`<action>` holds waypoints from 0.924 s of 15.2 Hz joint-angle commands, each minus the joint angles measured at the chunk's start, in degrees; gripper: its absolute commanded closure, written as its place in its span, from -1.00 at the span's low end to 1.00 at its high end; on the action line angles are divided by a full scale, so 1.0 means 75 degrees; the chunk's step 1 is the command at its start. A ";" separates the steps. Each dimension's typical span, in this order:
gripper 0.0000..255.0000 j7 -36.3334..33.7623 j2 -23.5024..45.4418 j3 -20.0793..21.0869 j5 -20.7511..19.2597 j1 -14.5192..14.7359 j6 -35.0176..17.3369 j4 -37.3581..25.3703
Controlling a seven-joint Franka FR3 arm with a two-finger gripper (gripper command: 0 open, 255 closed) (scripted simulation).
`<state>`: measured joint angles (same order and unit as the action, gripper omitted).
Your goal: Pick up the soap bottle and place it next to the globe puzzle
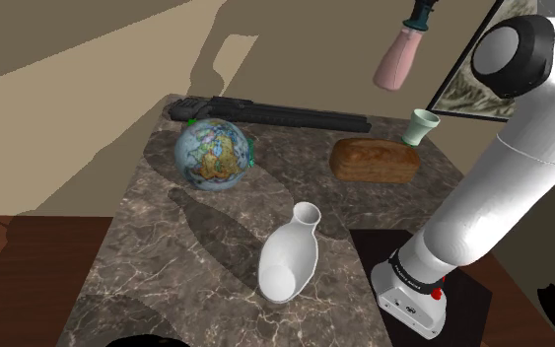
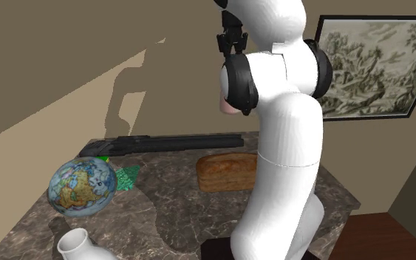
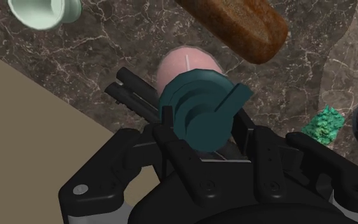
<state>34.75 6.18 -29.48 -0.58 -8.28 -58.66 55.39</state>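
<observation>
While held aloft at the shoulder view's upper right, the bottle [image 1: 398, 57] is clasped at its teal pump by the gripper [image 3: 199, 124].
The globe [image 1: 213, 153] is seen well apart, left of centre.

A marble table [image 1: 157, 256] lies well below the gripper [image 3: 203, 124]. Almost under the gripper, a brown bread loaf [image 1: 374, 160] lies flat, with a pale green cup [image 1: 423, 126] near it. Farther from the gripper are a white vase [image 1: 292, 258], a long black tool [image 1: 265, 113] along the table's far edge, and a crumpled green object [image 3: 323, 124]. A framed picture [image 2: 369, 66] hangs on the wall.
</observation>
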 commanded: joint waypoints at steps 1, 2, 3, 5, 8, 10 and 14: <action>1.00 -0.0228 -0.0123 0.0107 -0.0071 0.0168 0.0055 0.0063; 1.00 -0.0499 -0.0353 0.0236 -0.0192 0.0375 0.0001 0.0333; 1.00 -0.0767 -0.0560 0.0369 -0.0292 0.0562 -0.0040 0.0572; 1.00 -0.1293 -0.0914 0.0646 -0.0441 0.0878 -0.0093 0.0972; 1.00 -0.2055 -0.1319 0.1076 -0.0557 0.1254 -0.0127 0.1423; 1.00 -0.2544 -0.1515 0.1358 -0.0580 0.1465 -0.0131 0.1642; 1.00 -0.3490 -0.1759 0.1894 -0.0537 0.1848 -0.0117 0.1917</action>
<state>10.43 -6.66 -16.23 -4.72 4.91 -59.29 69.09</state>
